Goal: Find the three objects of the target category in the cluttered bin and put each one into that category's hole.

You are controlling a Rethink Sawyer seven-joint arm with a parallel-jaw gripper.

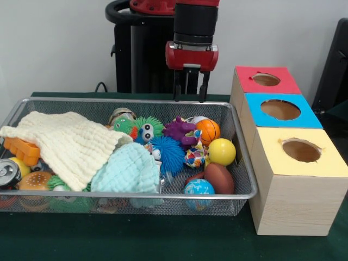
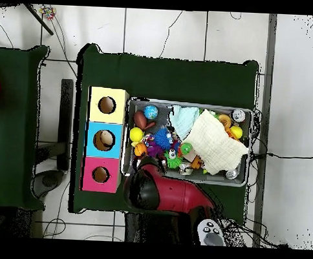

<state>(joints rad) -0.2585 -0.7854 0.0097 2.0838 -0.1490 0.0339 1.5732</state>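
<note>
Front view shows the pincer (image 1: 190, 87) hanging above the far rim of the wire bin (image 1: 246, 179), prongs apart and holding nothing. Inside lie balls: an orange basketball (image 1: 208, 130), yellow ball (image 1: 221, 151), brown football (image 1: 219, 178) and globe ball (image 1: 198, 188), beside the three-hole box (image 1: 288, 201)

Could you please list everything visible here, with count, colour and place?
Wire mesh bin: one, silver, on the green table.
Wooden boxes with round holes: three, beside the bin; tops red, blue, yellow.
Folded cloths: two, cream and pale blue, over the clutter.
Balls: orange basketball, yellow ball, brown football, blue globe ball.
Spiky toys: green, blue, purple.
Drink cans: at least two, bin corners.
Gripper: one, red and black, open, above the bin's far rim.
</note>
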